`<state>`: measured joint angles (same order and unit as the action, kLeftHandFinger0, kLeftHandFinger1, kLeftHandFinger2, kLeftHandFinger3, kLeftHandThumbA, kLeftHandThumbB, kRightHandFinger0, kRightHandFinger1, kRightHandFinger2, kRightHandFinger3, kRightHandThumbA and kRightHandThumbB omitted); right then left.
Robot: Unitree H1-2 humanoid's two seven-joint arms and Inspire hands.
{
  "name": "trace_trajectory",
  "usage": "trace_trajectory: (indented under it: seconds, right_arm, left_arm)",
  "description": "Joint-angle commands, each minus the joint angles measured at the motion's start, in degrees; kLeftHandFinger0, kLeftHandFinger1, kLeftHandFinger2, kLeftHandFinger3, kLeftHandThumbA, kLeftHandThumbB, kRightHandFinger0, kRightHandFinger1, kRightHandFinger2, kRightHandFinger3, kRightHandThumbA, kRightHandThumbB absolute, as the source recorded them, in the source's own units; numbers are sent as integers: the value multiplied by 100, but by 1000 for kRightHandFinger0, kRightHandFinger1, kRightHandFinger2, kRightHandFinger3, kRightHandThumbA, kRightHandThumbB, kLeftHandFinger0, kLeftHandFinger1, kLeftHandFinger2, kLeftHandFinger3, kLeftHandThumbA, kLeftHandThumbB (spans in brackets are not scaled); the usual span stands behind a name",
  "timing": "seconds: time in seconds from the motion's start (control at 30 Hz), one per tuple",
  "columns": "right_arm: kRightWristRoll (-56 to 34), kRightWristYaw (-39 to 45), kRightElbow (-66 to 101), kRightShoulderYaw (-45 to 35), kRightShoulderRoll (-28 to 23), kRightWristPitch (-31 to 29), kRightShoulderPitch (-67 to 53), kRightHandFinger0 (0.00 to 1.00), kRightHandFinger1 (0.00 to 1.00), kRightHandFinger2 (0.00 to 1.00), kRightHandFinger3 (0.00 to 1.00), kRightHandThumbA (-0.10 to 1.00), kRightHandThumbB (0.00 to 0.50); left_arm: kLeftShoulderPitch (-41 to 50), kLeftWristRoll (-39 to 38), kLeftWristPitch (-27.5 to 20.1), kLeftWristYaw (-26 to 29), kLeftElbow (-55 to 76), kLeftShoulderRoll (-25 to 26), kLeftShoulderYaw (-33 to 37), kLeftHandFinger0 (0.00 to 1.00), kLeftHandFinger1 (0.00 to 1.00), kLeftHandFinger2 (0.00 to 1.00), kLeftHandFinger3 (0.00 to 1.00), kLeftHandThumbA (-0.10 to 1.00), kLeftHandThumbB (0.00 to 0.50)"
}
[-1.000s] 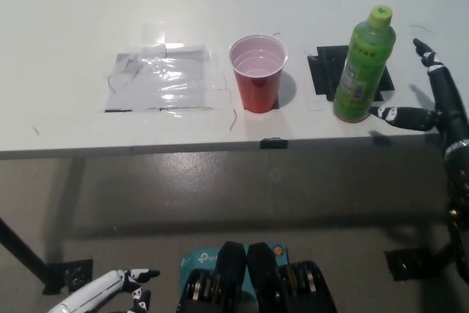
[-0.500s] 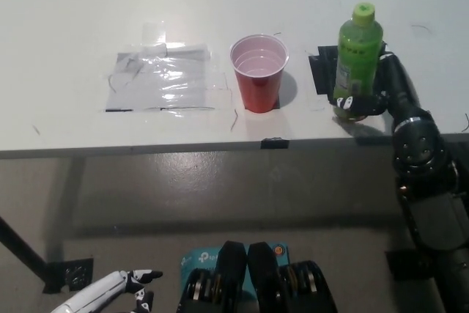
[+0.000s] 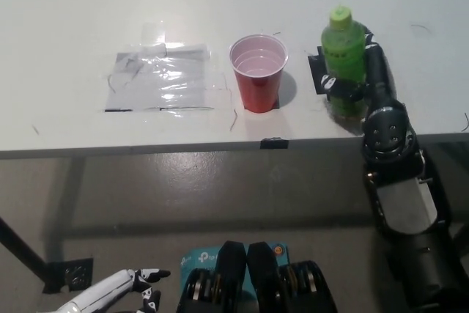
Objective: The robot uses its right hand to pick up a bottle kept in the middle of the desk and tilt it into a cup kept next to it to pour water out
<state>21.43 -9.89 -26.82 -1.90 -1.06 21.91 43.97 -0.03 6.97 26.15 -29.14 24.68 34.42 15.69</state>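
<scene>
the black right robot hand (image 3: 359, 82) is wrapped around the lower half of the green bottle (image 3: 343, 53), which stands upright on the white worktop (image 3: 73, 20) by a black tape mark, just right of the open red cup (image 3: 258, 72). the white left robot hand (image 3: 124, 287) rests low at the lower left, off the worktop, fingers loosely apart and holding nothing

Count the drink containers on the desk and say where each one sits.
2. A red cup stands open near the desk's front edge, at the middle. A green bottle stands to its right, over black tape, with the black right hand wrapped around it.
</scene>
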Motion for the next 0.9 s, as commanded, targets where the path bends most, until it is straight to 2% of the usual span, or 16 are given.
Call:
trace_trajectory:
  seconds: [0.0,0.03,0.1,0.13,0.17,0.2,0.23,0.3,0.33,0.37,0.4,0.5,0.6,0.7,0.77,0.87]
  right_arm:
    - [-80,-967,-435,-196,-4,-884,423,634,814,1000,1000,619,140]
    - [-16,-1283,-671,-233,-16,-1113,489,303,424,709,1000,441,38]
    - [3,-1723,-1012,-310,-47,-1479,598,203,261,464,1000,201,30]
    - [55,-1800,-1096,-275,-87,-1551,622,55,101,310,1000,88,1]
    - [75,-1851,-1157,-259,-105,-1607,640,5,33,241,1000,83,0]
    - [243,-1912,-1133,-125,-214,-1715,620,0,1,10,948,-92,0]
    - [345,-1985,-1170,-42,-273,-1788,626,0,0,0,668,-100,0]
    - [438,-2047,-1156,77,-346,-1880,610,0,0,0,339,-100,0]
    - [420,-2081,-1166,94,-358,-1930,612,0,0,6,304,-100,0]
    - [410,-2114,-1139,123,-376,-2048,588,0,0,24,178,-100,5]
    - [399,-2146,-1143,146,-390,-2174,569,0,0,35,138,-100,1]
    - [313,-2068,-1097,188,-418,-2266,530,0,0,82,117,-100,13]
    - [335,-2064,-1069,289,-488,-2432,455,0,0,72,140,-100,23]
    - [429,-1829,-859,460,-623,-2313,345,0,0,98,183,-100,0]
    - [538,-1812,-793,615,-713,-2255,342,0,0,98,160,-100,22]
    - [646,-1523,-570,913,-925,-2233,306,0,0,99,148,-100,14]
  left_arm:
    - [-53,55,78,-143,118,54,-9,1000,1000,1000,1000,1000,376]
    - [-44,37,78,-157,92,34,-30,1000,1000,1000,1000,1000,385]
    - [-47,69,78,-145,86,38,-14,1000,1000,1000,1000,1000,381]
    - [-52,78,78,-135,94,51,4,1000,1000,1000,1000,1000,375]
    - [-55,83,78,-131,97,56,10,1000,1000,1000,1000,1000,373]
    - [-51,68,78,-128,93,56,1,1000,1000,1000,1000,1000,369]
    - [-59,79,78,-140,100,69,8,1000,1000,1000,1000,1000,365]
    - [-67,84,78,-159,111,73,7,1000,1000,1000,1000,1000,377]
    - [-68,113,78,-159,121,80,15,1000,1000,1000,1000,1000,380]
    - [-52,101,78,-167,119,60,-9,1000,1000,1000,1000,1000,385]
    - [-40,88,78,-167,110,40,-28,1000,1000,1000,1000,1000,388]
    - [-44,69,78,-192,94,49,-23,1000,1000,1000,1000,1000,381]
    - [-50,42,78,-199,106,57,-16,1000,1000,1000,1000,1000,347]
    - [-62,90,78,-250,112,77,7,1000,1000,1000,1000,1000,359]
    - [-67,106,78,-291,103,83,6,1000,1000,1000,1000,1000,354]
    - [-70,115,78,-278,73,70,17,1000,1000,1000,1000,1000,358]
